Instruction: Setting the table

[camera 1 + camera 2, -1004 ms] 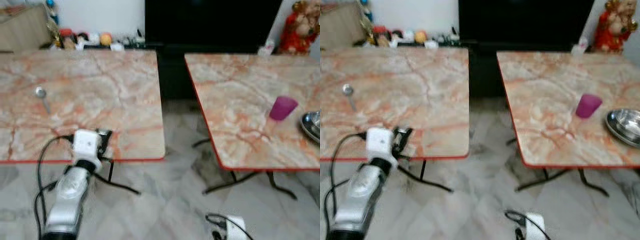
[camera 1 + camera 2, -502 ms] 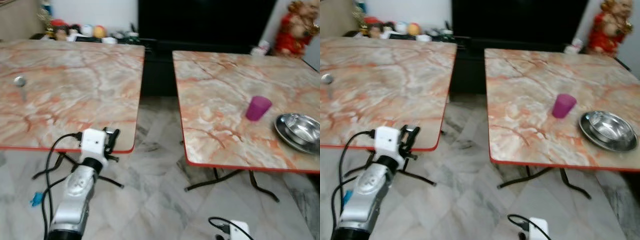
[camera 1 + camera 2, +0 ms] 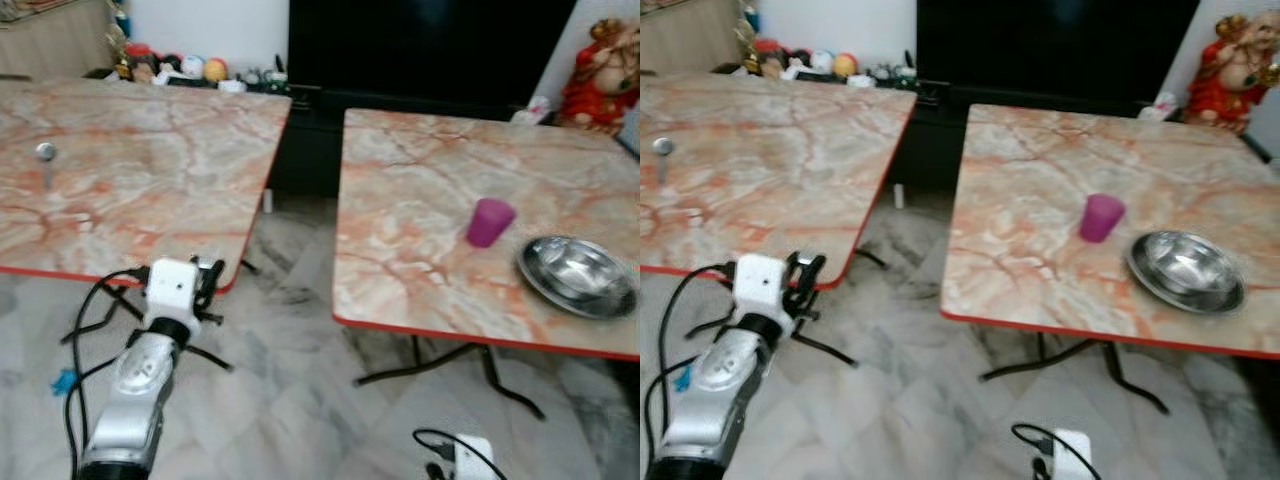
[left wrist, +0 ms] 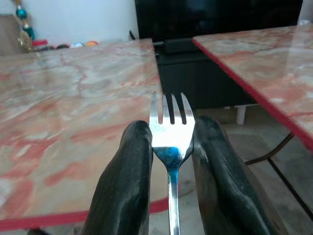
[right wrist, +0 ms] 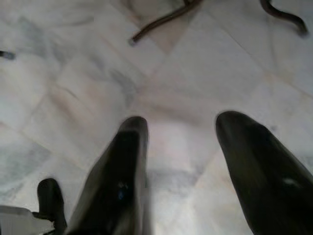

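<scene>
No brand, label or writing can be read anywhere in these views.

The left gripper (image 4: 168, 142) is clenched on a metal fork (image 4: 169, 132). Its two black fingers (image 4: 128, 171) press against the fork's neck from either side, the tines stand up just past the fingertips, and the handle runs back down between them. In the head views this gripper (image 3: 207, 283) is raised at the near red edge of the left tabletop (image 3: 150, 170), with the marble-patterned surface stretching away ahead of the fingers.

Far ahead of those fingers and off to the left, a spoon (image 3: 45, 155) lies flat on the left tabletop, well apart from the fork. Off to the right, across a gap of floor, stands the right tabletop (image 3: 420, 200). On it a purple cup (image 3: 489, 222) stands upright, and just beside it, toward the near right edge, lies a steel bowl (image 3: 575, 275); cup and bowl are close but apart. Both are well away from either gripper.

The right gripper (image 5: 188, 161) hangs low, pointing down at the pale marble floor (image 5: 205, 73). Its fingers (image 5: 124, 171) are spread wide apart, released, with nothing between them; dark table legs (image 5: 166, 19) cross the floor beyond the fingertips.

Behind the tabletops a red figurine (image 3: 600, 75) stands at the far right, and small ornaments (image 3: 170, 68) line the back at the far left.
</scene>
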You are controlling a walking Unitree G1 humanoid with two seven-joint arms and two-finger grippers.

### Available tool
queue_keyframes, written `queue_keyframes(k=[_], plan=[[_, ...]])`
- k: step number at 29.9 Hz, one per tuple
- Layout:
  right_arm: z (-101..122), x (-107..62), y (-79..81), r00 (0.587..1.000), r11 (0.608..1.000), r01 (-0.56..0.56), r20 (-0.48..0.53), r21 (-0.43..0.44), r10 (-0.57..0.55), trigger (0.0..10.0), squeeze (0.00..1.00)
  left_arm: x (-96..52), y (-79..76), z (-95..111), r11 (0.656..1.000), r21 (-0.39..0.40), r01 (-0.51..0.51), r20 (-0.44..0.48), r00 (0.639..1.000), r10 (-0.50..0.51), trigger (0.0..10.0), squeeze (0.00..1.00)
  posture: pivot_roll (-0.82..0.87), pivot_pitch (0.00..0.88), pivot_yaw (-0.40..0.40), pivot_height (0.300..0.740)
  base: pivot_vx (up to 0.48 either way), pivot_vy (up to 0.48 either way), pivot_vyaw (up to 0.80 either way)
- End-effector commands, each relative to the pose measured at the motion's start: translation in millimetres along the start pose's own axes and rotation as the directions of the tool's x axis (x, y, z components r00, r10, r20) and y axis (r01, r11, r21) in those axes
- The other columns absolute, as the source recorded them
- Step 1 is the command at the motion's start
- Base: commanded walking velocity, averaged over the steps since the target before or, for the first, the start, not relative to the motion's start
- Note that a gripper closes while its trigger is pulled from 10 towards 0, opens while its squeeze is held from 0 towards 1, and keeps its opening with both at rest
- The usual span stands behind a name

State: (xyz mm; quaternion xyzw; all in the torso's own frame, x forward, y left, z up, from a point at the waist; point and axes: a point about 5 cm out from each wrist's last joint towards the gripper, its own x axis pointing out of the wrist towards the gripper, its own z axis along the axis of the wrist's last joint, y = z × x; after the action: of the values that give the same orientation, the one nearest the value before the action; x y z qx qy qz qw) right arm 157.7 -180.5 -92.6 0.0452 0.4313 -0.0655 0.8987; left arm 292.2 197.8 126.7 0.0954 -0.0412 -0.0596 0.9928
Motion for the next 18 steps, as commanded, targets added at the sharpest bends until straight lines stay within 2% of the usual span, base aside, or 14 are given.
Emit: queue_keyframes(k=[1,18], plan=[[3.4,0.4,-8.2,1.0,1.0,0.022,0.009,0.007,-0.022,10.0,0.0,2.7,-10.0,1.1,0.999,-0.004,0.035,0.003,0.999,-0.035,10.0,0.0,0.08,0.0,-0.065,0.74,0.0,-0.319,0.0],[2.5,0.1,-7.9,1.0,1.0,0.026,0.009,0.013,-0.026,10.0,0.0,4.1,-14.9,1.1,0.998,0.014,0.069,0.0,0.998,-0.069,10.0,0.0,0.09,0.0,-0.057,0.74,0.0,-0.319,0.0]])
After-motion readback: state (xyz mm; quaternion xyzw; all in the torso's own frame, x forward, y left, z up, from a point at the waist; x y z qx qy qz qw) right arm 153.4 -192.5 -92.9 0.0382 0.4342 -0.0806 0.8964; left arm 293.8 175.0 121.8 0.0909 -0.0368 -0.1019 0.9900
